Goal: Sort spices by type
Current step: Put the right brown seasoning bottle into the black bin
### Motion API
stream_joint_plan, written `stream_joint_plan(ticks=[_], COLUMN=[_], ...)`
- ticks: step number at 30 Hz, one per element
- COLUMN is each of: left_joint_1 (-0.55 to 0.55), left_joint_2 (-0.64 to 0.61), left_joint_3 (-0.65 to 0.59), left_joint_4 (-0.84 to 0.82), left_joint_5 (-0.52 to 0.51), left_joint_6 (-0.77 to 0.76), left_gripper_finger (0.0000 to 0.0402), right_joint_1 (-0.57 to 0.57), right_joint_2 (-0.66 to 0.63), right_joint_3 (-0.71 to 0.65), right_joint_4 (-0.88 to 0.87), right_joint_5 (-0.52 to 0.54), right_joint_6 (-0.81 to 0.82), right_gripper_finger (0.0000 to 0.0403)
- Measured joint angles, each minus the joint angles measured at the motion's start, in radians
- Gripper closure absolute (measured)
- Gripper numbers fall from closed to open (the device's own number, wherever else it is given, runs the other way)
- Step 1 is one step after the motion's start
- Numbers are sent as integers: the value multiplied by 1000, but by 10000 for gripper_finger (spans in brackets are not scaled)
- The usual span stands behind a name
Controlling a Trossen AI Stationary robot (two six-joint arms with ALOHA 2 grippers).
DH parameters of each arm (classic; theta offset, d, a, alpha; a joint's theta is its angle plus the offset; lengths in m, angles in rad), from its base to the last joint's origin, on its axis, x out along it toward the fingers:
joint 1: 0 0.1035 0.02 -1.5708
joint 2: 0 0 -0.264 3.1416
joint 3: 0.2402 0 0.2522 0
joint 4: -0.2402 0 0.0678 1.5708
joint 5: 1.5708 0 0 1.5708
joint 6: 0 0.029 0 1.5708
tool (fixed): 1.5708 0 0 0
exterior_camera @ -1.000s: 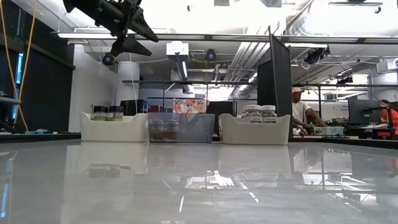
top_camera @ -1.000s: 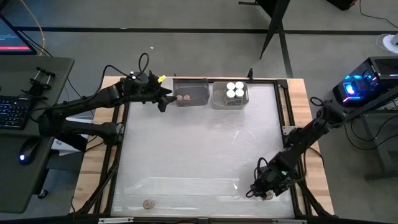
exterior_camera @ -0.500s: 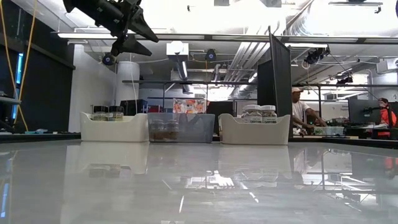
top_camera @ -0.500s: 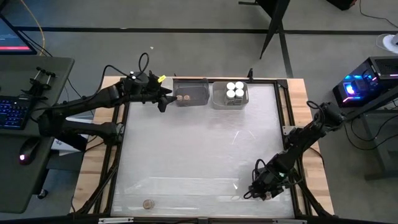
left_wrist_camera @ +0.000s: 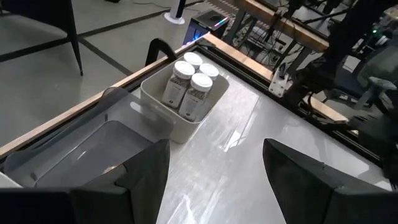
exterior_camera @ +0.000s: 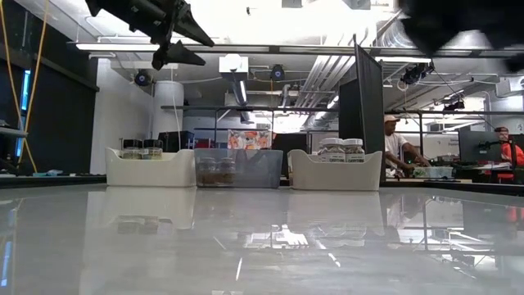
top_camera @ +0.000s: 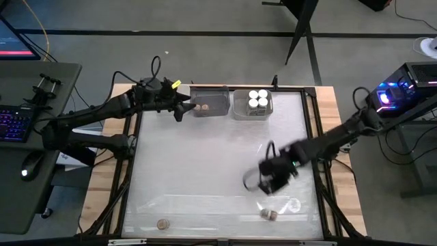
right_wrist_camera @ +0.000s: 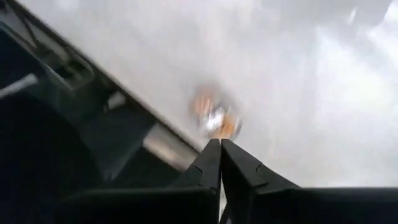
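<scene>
Right Gripper Empty Above Desk, Jar Lying Near Front Edge

The right arm reached in from the desk's right side, stretched low and slanting toward the middle, its wrist bent down. The right gripper [top_camera: 263,183] hung over the right-centre of the desk [top_camera: 205,164], its fingers [right_wrist_camera: 219,163] pressed together with nothing between them. A small jar [top_camera: 268,214] lay on its side on the desk near the front edge, just in front of that gripper and apart from it; the right wrist view showed it as a blur beyond the joined fingertips.

The left arm extended from the left side along the far edge, held level above the desk. The left gripper [top_camera: 183,108] hovered beside the clear bin [top_camera: 210,102], its fingers [left_wrist_camera: 140,177] spread and holding nothing.

Two brown-capped jars [top_camera: 199,107] sat in the clear bin. Four white-capped jars [top_camera: 257,100] stood upright together in the white bin [top_camera: 240,109] to its right. In the low view a third bin [exterior_camera: 155,172] at the left held dark-capped jars [exterior_camera: 142,148]. Another brown-capped jar [top_camera: 162,223] stood alone near the desk's front-left edge, well apart from both grippers.
</scene>
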Motion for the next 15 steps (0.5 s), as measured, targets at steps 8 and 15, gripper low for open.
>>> stream_joint_plan(ticks=[8, 15], left_joint_1=[0, 0], left_joint_2=[-4, -4], left_joint_3=[0, 0], left_joint_4=[-39, -45], left_joint_5=[2, 3], left_joint_6=[1, 0], left_gripper_finger=[156, 156], right_joint_1=[-308, -349], right_joint_2=[6, 6], right_joint_3=[63, 63], right_joint_4=[-169, -169], right_joint_5=[95, 67], right_joint_6=[-373, -451], right_gripper_finger=[383, 382])
